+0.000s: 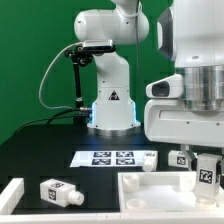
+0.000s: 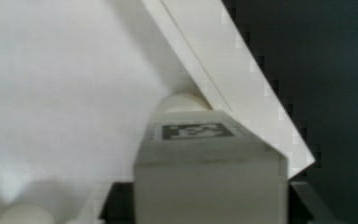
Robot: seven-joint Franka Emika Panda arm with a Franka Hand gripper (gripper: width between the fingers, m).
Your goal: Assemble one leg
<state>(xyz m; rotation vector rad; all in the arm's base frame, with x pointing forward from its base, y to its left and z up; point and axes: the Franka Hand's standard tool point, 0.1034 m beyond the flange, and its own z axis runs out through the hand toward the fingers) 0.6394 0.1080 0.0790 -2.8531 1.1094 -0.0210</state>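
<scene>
Gripper (image 1: 206,160) stands low at the exterior view's right, over the black table (image 1: 40,150). Its jaws appear clamped on the leg (image 1: 207,173), which sits directly beneath the hand. The fingers themselves are largely hidden. In the wrist view the leg (image 2: 197,150) fills the lower centre, tag facing the camera, its narrower stub end against the white tabletop (image 2: 69,90). Second leg (image 1: 180,158) lies just beside the gripper. Third leg (image 1: 58,194) lies well apart. Marker board (image 1: 113,158) lies behind the tabletop (image 1: 135,185)
</scene>
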